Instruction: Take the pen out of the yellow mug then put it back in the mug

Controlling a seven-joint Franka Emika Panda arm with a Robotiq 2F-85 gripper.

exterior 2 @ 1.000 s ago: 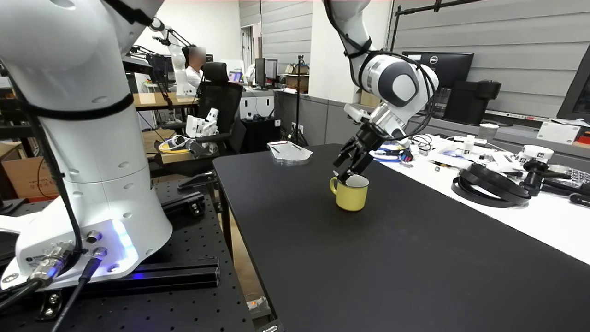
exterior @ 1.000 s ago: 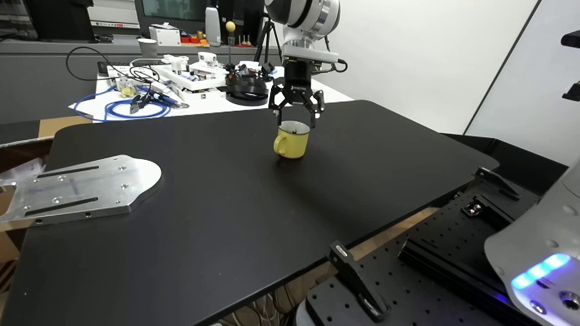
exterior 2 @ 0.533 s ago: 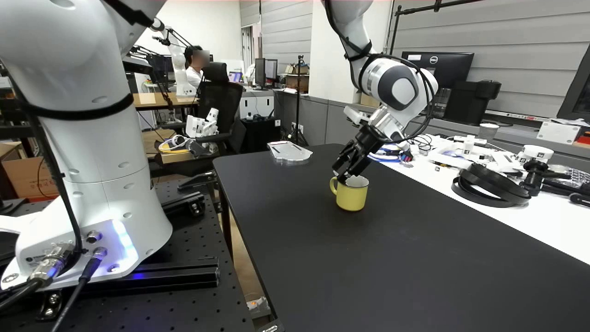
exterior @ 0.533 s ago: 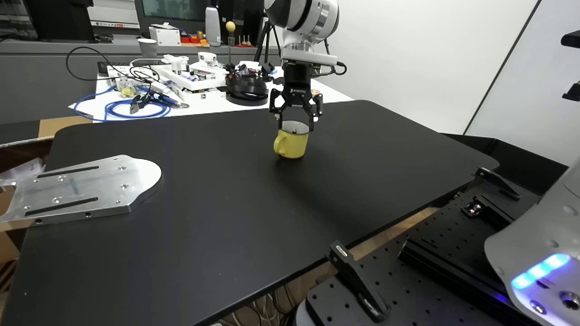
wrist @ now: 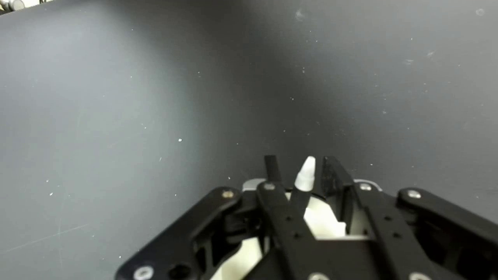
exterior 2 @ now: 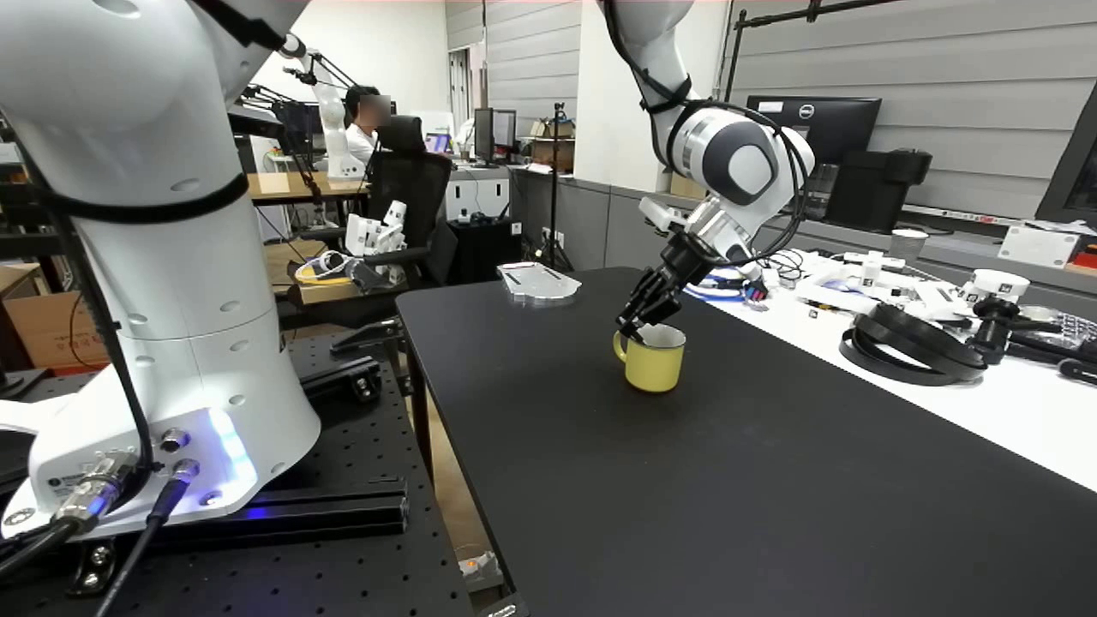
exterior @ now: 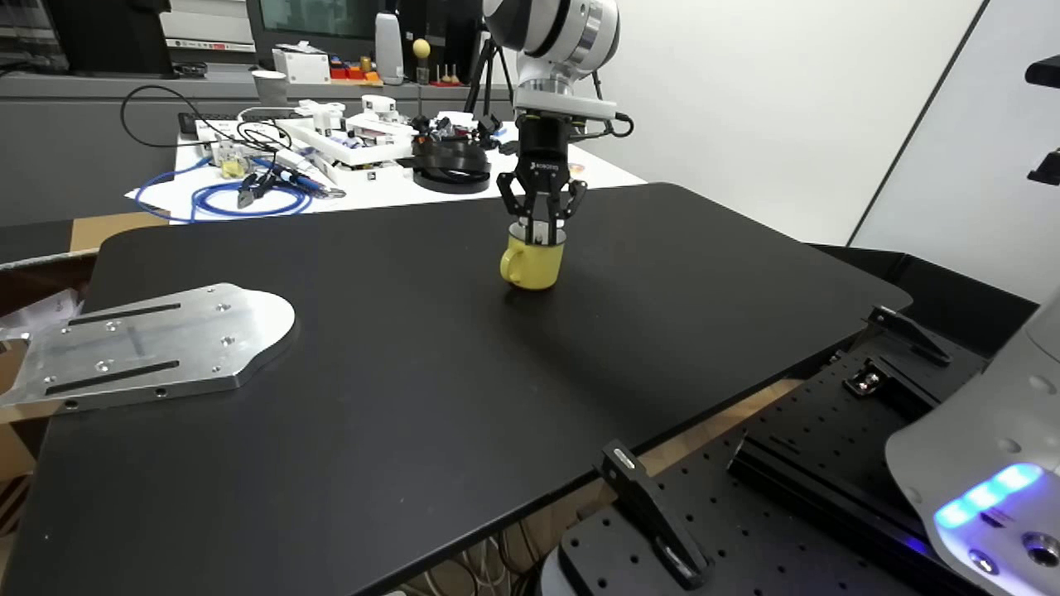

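White-tipped pen (wrist: 305, 181), tapered, dark-bodied

Free tabletop (exterior: 381, 463) surrounds the yellow mug (exterior: 534, 268) (metal plate (exterior: 157, 343) well apart).

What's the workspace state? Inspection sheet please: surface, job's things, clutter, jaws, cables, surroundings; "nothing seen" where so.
Surface: black table, pale specks, a faint scratch.
Mug: yellow, upright on table.
Pen: in mug, white end up.
Clutter: metal plate at table edge, seems to overhang; black coil on bench.
Jaws: part-open, either side of pen in wrist view, gap visible; no grip evident.
Cables: blue cable coiled on bench; base cables plugged in.
Surroundings: person and chair in background.
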